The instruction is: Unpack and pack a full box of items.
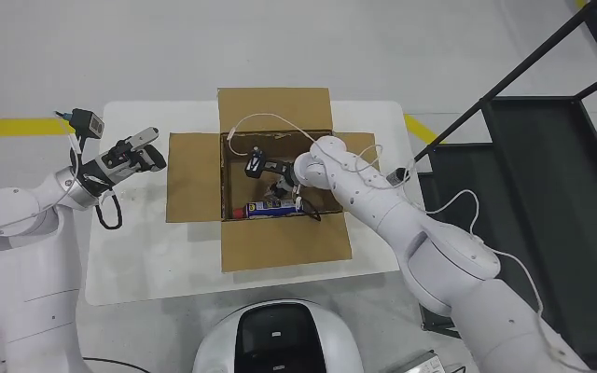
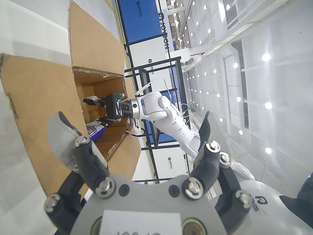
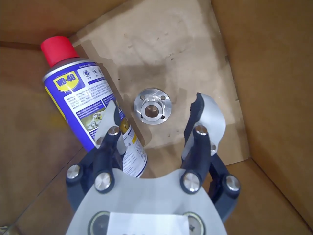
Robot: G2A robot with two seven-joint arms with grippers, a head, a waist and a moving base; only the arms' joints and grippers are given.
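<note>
An open cardboard box (image 1: 196, 177) stands mid-table with its flaps spread. Inside it lie a blue spray can with a red cap (image 3: 83, 99) and a round metal flange (image 3: 152, 109) on the box floor (image 3: 171, 50). My right gripper (image 3: 156, 108) hangs open inside the box, directly over the flange, one finger (image 3: 111, 118) in front of the can. The can (image 1: 270, 210) lies along the box's near wall. In the left wrist view the can (image 2: 96, 132) and the right gripper (image 2: 94, 111) show inside the box. My left gripper (image 1: 154, 154) is open and empty over the table left of the box.
The white table (image 1: 140, 261) has bare room left of the box and in front of it. A dark metal frame (image 1: 504, 93) stands to the right of the table. A white cable (image 1: 270, 121) loops over the box's far side.
</note>
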